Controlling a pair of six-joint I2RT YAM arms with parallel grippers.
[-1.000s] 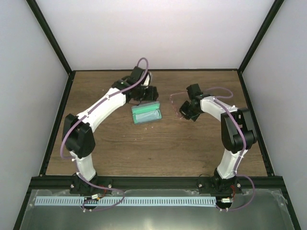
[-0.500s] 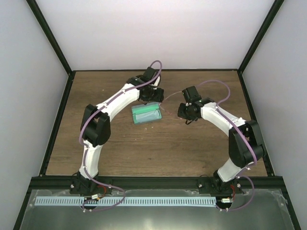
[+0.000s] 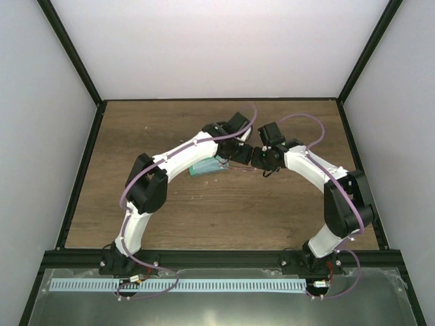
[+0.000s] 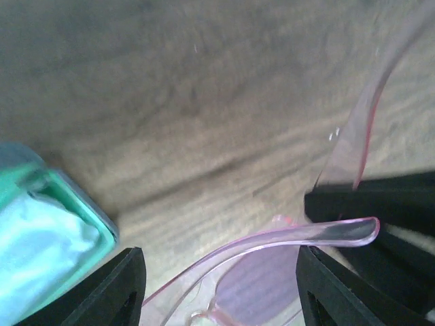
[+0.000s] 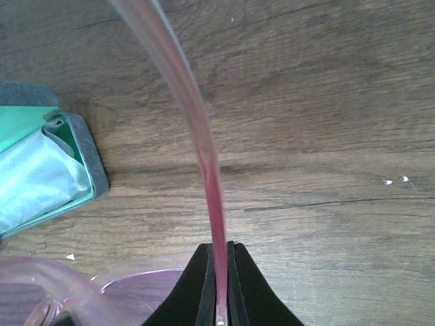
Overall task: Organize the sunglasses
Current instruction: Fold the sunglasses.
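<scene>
**Overhead view.** Both arms meet above the middle of the wooden bench (image 3: pixel 149 129). The left arm covers most of the teal case (image 3: pixel 202 169). Here I make out the sunglasses only as a faint pink line beside the two wrists. In no view can I tell whether they touch the wood.

**Right wrist view.** The right end effector (image 5: pixel 221 251) is pinched tight on one slim arm of the sunglasses (image 5: pixel 201 146). That arm is a translucent pinkish-red strip that curves up and out of the top edge. A tinted lens and the rounded frame are cut off at the lower left corner. The case lies open at the left edge, also cut off, with a grey-blue shell, green lining and a pale blue cloth (image 5: pixel 30 180) crumpled inside.

**Left wrist view, blurred.** The left end effector (image 4: pixel 219 272) stands with its black fingers moderately apart. The glossy frame and a mauve lens pass between them, and I see no firm contact with either finger. The other end effector's black tips show at the right, clamped on the arm. The bench surface is matt brown wood grain.
</scene>
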